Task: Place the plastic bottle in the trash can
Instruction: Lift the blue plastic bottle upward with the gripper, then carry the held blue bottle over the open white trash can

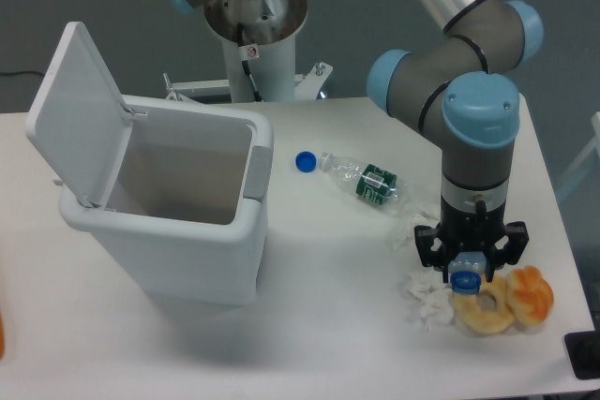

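The small translucent blue plastic bottle (465, 280) is pinched by the pincer (469, 269) at the right; lifting and carriage left to the open white rectangular trash can (246, 259) are called for.

I see the plastic bottle (465, 280), small and blue, held in the gripper w/ round end toward the camera, above the right-front of the table. The trash can (225, 259), big white bin, stands at left w/ lid open.

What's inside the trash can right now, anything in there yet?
The trash can stands open, lid up. Its visible inner walls are bare; the near wall hides the bottom, so I cannot rule out something lying there. The plastic bottle is outside, at the claw.
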`<move>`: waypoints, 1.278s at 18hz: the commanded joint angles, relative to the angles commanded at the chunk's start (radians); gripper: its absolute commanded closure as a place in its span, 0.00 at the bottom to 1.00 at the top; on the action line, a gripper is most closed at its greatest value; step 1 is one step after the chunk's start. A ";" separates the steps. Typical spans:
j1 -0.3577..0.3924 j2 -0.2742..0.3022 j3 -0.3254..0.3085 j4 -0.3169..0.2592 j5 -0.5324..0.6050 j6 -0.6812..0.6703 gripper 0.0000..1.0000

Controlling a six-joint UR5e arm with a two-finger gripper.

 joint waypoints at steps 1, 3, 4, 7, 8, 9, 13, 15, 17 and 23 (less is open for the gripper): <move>0.000 0.002 0.002 0.000 -0.003 0.000 0.92; 0.006 0.008 0.008 0.000 -0.021 0.002 0.92; 0.012 0.012 0.015 0.000 -0.031 -0.002 0.92; 0.014 0.041 0.017 0.002 -0.070 -0.003 0.92; 0.014 0.052 0.017 0.003 -0.109 -0.005 0.92; 0.018 0.081 0.020 0.003 -0.153 -0.006 0.92; 0.041 0.181 0.025 0.002 -0.288 -0.017 0.92; 0.040 0.213 0.026 0.002 -0.308 -0.034 0.92; 0.035 0.236 0.026 0.003 -0.337 -0.072 0.92; 0.025 0.293 0.018 0.044 -0.494 -0.198 0.92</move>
